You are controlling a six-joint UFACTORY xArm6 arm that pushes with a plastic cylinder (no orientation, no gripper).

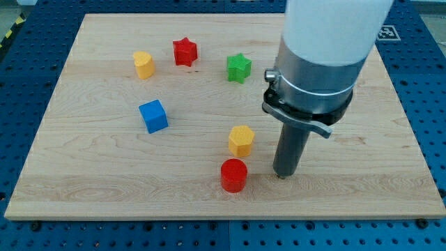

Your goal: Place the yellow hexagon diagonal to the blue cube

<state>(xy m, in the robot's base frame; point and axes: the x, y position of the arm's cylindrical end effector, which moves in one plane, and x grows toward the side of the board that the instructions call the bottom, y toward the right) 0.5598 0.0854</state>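
Observation:
The yellow hexagon (pixel 241 140) sits on the wooden board at lower middle. The blue cube (pixel 153 116) is to its left and a little higher, well apart from it. My tip (pixel 281 175) touches the board to the right of the yellow hexagon and slightly lower, with a small gap between them. A red cylinder (pixel 234 175) lies just below the hexagon, left of my tip.
A second yellow block (pixel 143 64) is at upper left. A red star (pixel 185 51) and a green star (pixel 238 67) lie near the view's top. The wooden board (pixel 90 181) rests on a blue perforated table. The arm's white and grey body hides the board's upper right.

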